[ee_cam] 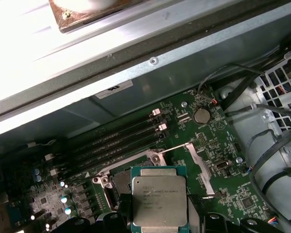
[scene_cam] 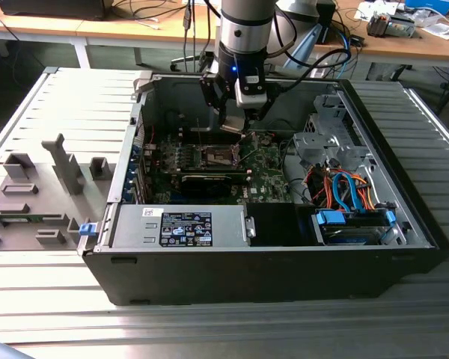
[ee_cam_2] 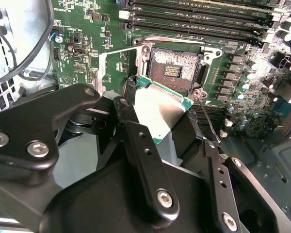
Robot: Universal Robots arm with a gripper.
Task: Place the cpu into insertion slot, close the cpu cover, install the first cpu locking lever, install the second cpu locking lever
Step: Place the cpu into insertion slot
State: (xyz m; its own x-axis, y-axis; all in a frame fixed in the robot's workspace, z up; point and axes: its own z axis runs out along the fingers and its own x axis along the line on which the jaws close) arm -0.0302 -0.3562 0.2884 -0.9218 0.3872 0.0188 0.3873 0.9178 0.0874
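The tool's (ee_cam_2: 160, 119) black links and screws sit closest in the second wrist view. Its fingers (ee_cam_2: 127, 104) are narrowed onto the cpu (ee_cam_2: 167, 104) and pinch it by two opposite edges. The chip is tilted with its silver top up, and the same top is plain in the first wrist view (ee_cam: 159, 204). One green corner of it overlaps the rim of the insertion slot (ee_cam_2: 173, 70), whose dark middle lies bare, so the chip is not seated. Whether it touches the rim I cannot tell. The cpu cover (ee_cam_2: 115, 65) stands swung open just beside the slot, and a thin wire lever (ee_cam_2: 207, 121) runs past the slot's other side.

In the exterior view the tool (scene_cam: 236, 129) hangs over the green board (scene_cam: 269, 173) at about twelve o'clock from the middle of the computer case (scene_cam: 262, 269). A grey box (scene_cam: 183, 226) sits at seven o'clock and blue cables (scene_cam: 344, 191) at four. The case rests on a slatted metal desk (scene_cam: 45, 307).
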